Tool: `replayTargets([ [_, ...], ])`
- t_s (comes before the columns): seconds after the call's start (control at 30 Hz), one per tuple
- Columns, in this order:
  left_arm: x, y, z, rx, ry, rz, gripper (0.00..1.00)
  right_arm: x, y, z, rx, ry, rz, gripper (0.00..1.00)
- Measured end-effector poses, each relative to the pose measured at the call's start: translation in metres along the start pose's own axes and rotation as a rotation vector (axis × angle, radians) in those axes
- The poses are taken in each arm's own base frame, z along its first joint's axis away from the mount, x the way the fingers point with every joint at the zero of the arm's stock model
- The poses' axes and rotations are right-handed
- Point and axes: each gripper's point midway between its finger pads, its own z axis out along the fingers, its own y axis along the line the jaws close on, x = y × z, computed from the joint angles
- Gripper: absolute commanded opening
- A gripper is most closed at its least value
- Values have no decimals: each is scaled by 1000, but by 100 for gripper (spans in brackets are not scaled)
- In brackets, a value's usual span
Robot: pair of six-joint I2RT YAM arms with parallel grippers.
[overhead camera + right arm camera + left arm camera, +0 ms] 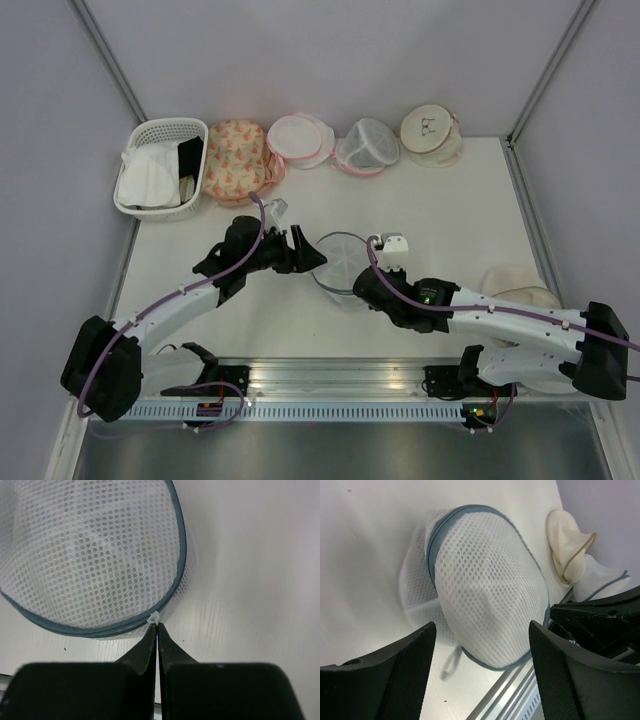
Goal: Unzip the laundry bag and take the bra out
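Observation:
The laundry bag [338,262], round white mesh with a grey-blue zipper rim, lies mid-table between both arms. My left gripper [314,256] stands open just left of it; in the left wrist view the laundry bag [487,580] fills the space beyond the gripper [482,630], and nothing lies between the black fingers [405,670]. My right gripper [157,626] is shut on the small white zipper pull [154,618] at the near rim of the laundry bag [95,555]. The bra is hidden; nothing dark shows through the mesh.
Along the back stand a white basket [140,200] holding white cloth and a black item, a floral pink bag [232,160], two pink-trimmed mesh bags [300,140] and a cream bag [430,132]. A cream bag [515,285] lies beside the right arm.

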Motion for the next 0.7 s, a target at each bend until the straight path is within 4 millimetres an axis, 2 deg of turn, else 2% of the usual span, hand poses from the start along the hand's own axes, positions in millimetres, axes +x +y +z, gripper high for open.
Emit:
replayTargets([
  [0.07,-1,10,-2,-60,-17,-18,85,2,1,1,-8,4,-1,0],
  [0.2,-12,21,-30,-194,-122,-86,87,6,7,2,-38,21,2,0],
  [0.3,-18,17,-60,-229,-225,-159,94,13,22,3,-115,53,16,0],
  [0.37,-13,10,-73,-195,-258,-222,95,19,40,2,-203,85,34,0],
  [0.47,8,4,-77,-150,-234,-320,95,28,70,-3,-342,141,63,0],
  [0.53,33,1,-71,-130,-166,-397,95,33,92,-6,-436,180,87,0],
  [0.63,69,-5,-63,-115,-51,-480,96,37,117,-11,-544,215,123,0],
  [0.7,84,-11,-61,-110,3,-512,96,36,128,-14,-597,223,150,1],
])
